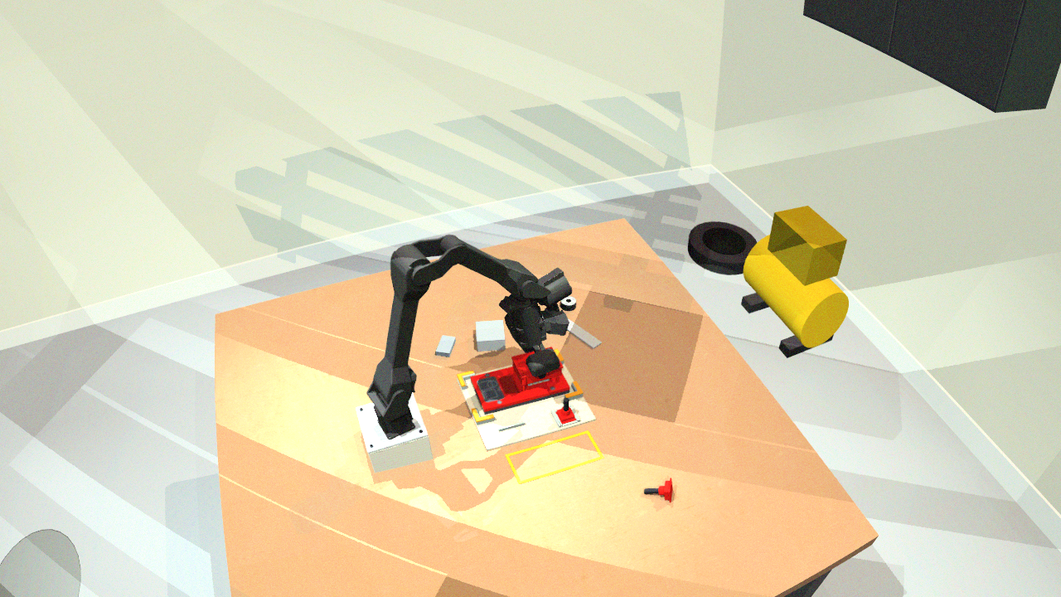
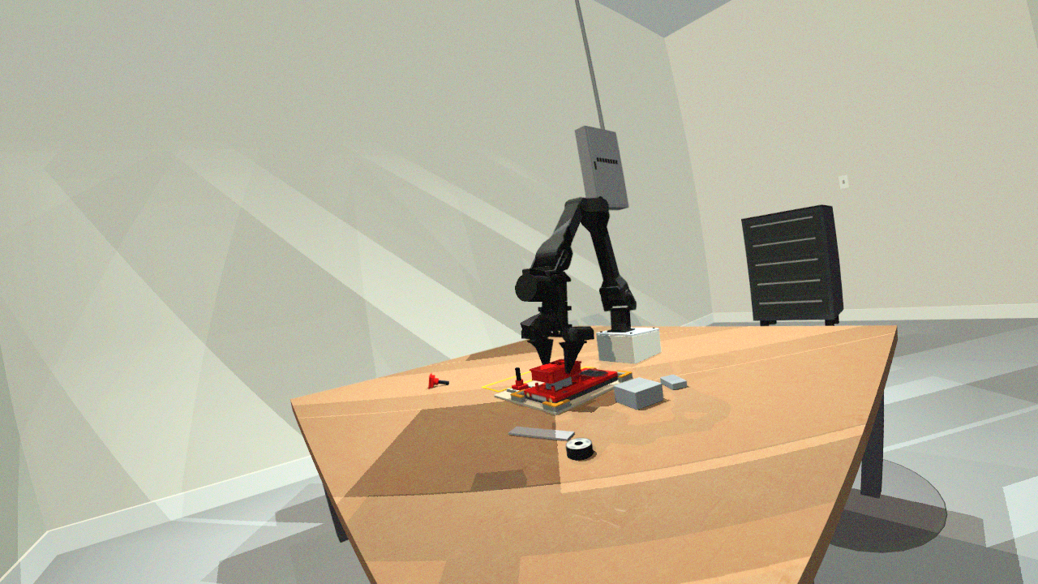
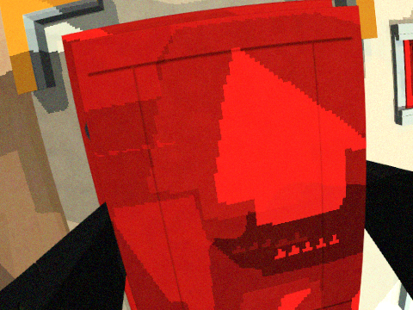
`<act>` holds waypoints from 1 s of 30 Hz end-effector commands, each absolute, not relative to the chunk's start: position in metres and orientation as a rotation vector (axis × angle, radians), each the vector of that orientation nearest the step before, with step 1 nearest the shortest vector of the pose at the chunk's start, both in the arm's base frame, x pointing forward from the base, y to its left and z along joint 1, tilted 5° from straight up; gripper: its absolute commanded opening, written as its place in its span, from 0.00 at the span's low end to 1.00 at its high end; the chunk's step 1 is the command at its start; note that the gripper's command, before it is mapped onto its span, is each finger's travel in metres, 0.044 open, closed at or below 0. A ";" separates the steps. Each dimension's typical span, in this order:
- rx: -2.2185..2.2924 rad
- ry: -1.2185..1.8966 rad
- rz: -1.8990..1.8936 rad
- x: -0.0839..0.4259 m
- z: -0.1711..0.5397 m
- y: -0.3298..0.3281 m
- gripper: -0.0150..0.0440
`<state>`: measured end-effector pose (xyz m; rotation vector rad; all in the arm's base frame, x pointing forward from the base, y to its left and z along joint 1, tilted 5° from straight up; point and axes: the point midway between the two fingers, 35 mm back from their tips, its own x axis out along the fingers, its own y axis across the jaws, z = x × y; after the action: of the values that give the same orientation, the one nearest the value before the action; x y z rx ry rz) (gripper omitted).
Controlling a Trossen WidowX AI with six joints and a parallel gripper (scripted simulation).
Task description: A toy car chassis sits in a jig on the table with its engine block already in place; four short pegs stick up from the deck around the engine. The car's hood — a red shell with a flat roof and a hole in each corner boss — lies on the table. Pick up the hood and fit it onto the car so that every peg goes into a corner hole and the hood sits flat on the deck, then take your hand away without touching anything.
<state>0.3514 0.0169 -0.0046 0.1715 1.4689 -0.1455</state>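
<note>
My gripper [image 1: 537, 362] [image 2: 557, 367] is shut on the red hood [image 1: 523, 365] [image 2: 551, 372] [image 3: 275, 164], one finger on each long side. The hood is held roof up, low over the right part of the red chassis [image 1: 513, 400] [image 2: 606, 376] in the top view. A sliver of the grey engine block [image 2: 560, 382] shows below it, so a small gap to the deck seems to remain. The chassis sits in the jig [image 1: 519, 434] between yellow corner brackets. The hood hides most of the deck in the wrist view; I cannot tell whether pegs and holes line up.
An upright red piece with a black handle [image 1: 565, 414] [image 2: 518, 381] stands on the jig plate beside the chassis. A similar piece [image 1: 667, 490] [image 2: 433, 380] lies farther off. Grey blocks [image 1: 489, 335] [image 2: 638, 392], a flat bar [image 1: 584, 334] [image 2: 540, 434] and a black-and-white roll [image 1: 568, 303] [image 2: 579, 450] are nearby.
</note>
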 end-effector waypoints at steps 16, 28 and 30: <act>0.174 1.470 -0.146 0.351 -0.006 0.017 0.25; 0.174 1.470 -0.146 0.351 -0.007 0.017 0.25; 0.174 1.470 -0.146 0.351 -0.008 0.017 0.25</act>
<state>0.3510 0.0170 -0.0064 0.1714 1.4689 -0.1453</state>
